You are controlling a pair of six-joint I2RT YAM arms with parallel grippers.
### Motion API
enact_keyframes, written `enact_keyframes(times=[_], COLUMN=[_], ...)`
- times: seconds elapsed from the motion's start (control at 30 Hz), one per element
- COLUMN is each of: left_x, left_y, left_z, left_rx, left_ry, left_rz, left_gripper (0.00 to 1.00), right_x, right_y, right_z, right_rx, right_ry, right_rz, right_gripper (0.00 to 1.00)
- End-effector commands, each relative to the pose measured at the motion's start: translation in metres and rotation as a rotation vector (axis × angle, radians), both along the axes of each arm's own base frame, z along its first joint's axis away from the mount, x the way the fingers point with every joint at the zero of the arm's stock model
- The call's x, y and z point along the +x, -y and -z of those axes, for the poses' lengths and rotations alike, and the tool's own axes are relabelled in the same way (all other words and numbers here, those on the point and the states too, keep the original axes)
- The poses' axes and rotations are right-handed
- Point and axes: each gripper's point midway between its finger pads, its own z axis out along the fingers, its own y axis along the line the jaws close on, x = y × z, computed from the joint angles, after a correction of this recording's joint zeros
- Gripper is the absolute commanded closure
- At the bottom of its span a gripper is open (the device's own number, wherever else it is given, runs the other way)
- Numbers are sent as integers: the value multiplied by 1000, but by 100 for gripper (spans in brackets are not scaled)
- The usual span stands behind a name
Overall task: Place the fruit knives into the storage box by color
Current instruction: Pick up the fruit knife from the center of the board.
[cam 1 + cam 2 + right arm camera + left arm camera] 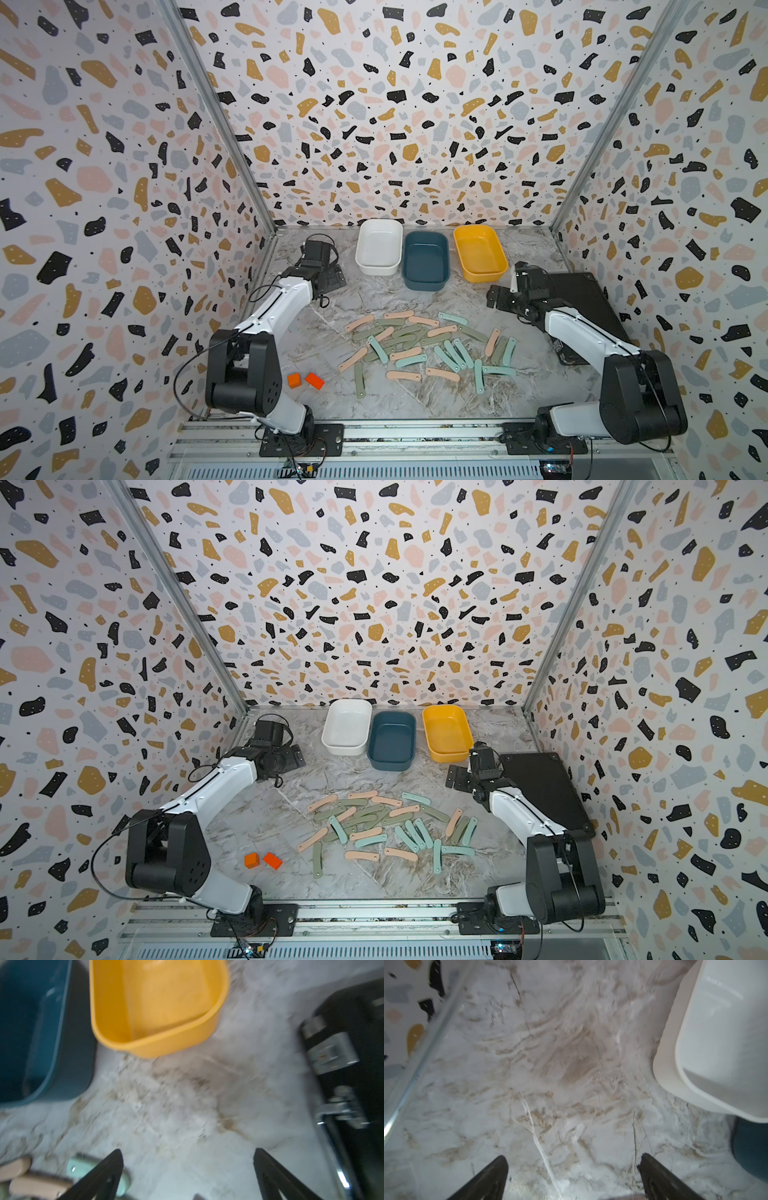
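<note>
While both claws hang spread and empty, your left gripper (573, 1156) beside the white box (376, 269) and your right gripper (188, 1149) just short of the yellow box (155, 1047), the fruit knives (415, 349) lie heaped on the marble tabletop (374, 299) in front of and between them. Expect light, stiff, smooth pieces; pinch one loose at the heap's edge across its narrow middle, clear of overlapping neighbours.

Both top views look steeply down from high above the front edge, taking in the whole marble-patterned bench (374, 299). The left wrist view looks down from close and shares the white plastic box (716, 1043) with them. The right wrist view, equally close, shares the yellow plastic box (155, 1012).
</note>
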Motion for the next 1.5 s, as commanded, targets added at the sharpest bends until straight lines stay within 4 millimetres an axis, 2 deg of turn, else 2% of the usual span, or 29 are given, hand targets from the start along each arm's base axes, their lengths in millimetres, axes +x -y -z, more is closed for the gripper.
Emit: enact_keyframes(times=[0.0, 0.1, 0.2, 0.47, 0.67, 0.83, 1.03, 1.27, 1.47], left_x=[-39, -55, -65, -69, -71, -74, -79, -79, -79], left_y=[31, 51, 65, 83, 96, 100, 105, 106, 109], left_z=[12, 21, 26, 39, 44, 47, 51, 53, 52], left_rx=[-115, -177, -235, -289, -322, -340, -356, -363, -372], left_ry=[-199, -240, -245, -290, -302, -312, -325, -330, -329], left_rz=[88, 149, 186, 231, 268, 281, 295, 300, 306], left_gripper=[1, 1, 1, 1, 1, 1, 1, 1, 1], right_x=[-34, -34, -28, -28, -27, -28, -20, -17, -21], right_y=[-28, -47, -69, -105, -117, -123, -129, -124, -120], right_z=[1, -2, -4, 22, 35, 46, 54, 71, 82], right_rx=[5, -33, -84, -172, -177, -187, -199, -236, -243], right_ry=[-160, -149, -150, -235, -276, -300, -311, -343, -372], right_rz=[-159, -257, -356, -539, -589, -617, -629, -617, -601], right_gripper=[0, 2, 10, 25, 37, 38, 37, 38, 47])
